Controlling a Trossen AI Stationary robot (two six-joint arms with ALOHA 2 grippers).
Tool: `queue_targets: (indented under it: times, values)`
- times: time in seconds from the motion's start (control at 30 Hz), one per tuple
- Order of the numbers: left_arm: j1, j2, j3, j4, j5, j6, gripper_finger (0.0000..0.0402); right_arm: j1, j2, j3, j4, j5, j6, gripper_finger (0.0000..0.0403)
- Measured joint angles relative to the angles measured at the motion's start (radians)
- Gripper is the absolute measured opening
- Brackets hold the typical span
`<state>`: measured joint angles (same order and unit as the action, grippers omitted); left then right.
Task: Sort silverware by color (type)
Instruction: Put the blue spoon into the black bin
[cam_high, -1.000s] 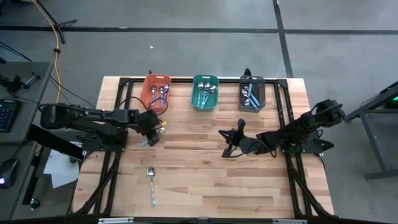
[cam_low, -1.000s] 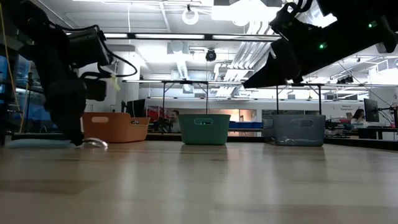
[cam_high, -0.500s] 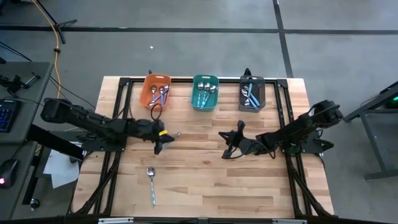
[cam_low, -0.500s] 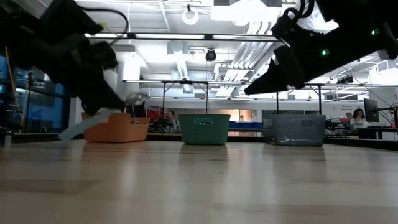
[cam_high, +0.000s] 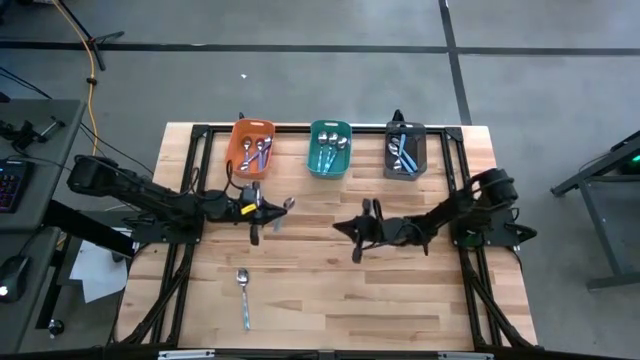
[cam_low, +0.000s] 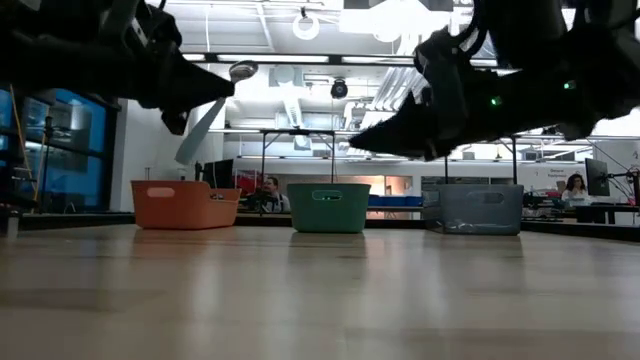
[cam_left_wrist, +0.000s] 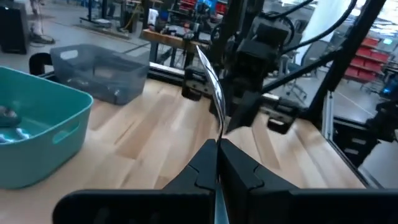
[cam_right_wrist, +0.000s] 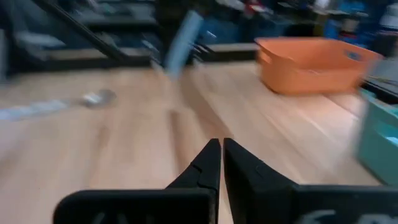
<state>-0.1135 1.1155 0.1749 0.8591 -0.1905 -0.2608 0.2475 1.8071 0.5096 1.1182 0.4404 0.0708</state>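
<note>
My left gripper (cam_high: 263, 210) hangs above the table's left-centre, in front of the orange bin (cam_high: 252, 148), shut on a spoon (cam_low: 241, 70) with a shiny bowl and a pale blue handle (cam_low: 197, 135). My right gripper (cam_high: 347, 228) is shut and holds nothing. It hovers over the table's centre and points toward the left arm; in the low view it (cam_low: 362, 150) is well above the wood. A second blue-handled spoon (cam_high: 244, 296) lies flat on the table near the front left. More spoons lie in the orange, teal (cam_high: 329, 147) and dark grey (cam_high: 404, 150) bins. My left gripper pinches the spoon between its two fingers (cam_left_wrist: 198, 169) about mid-length, where the metal neck (cam_left_wrist: 219, 121) leaves them. The spoon slants steeply across the fingers, which come level from the table's left. It is lifted clear and tilted, bowl (cam_left_wrist: 208, 65) up past the fingertips, handle slanting down behind.
The three bins stand in a row along the far edge. Bare wood (cam_high: 400, 300) fills the middle and near right of the table. Black frame rails run along the table's sides (cam_high: 478, 290). People and desks show in the room beyond.
My left gripper has lifted the spoon off the table at the left, risen high and moved toward the centre, tipping from pointing down to nearly level, so the spoon's bowl now points up. My right gripper has moved left toward the table's centre.
</note>
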Motion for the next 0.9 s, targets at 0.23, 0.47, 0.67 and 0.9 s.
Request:
queue_targets:
  times: [0.23,0.47,0.67,0.9]
  values:
    - [0.0,0.17,0.0,0.242,-0.005,0.033,0.0,-0.041,0.133,0.058,0.17,-0.099,0.021,0.006]
    - [0.0,0.407,0.007,0.594,0.03,0.067,0.0,-0.073,0.216,0.231,0.164,-0.124,0.06,0.0147]
    - [0.0,0.509,0.059,0.673,0.079,0.082,0.0,-0.108,0.217,0.314,0.15,-0.247,0.059,0.0181]
    - [0.0,0.539,0.111,0.673,0.104,0.107,0.0,-0.124,0.218,0.383,0.045,-0.273,0.035,0.016]
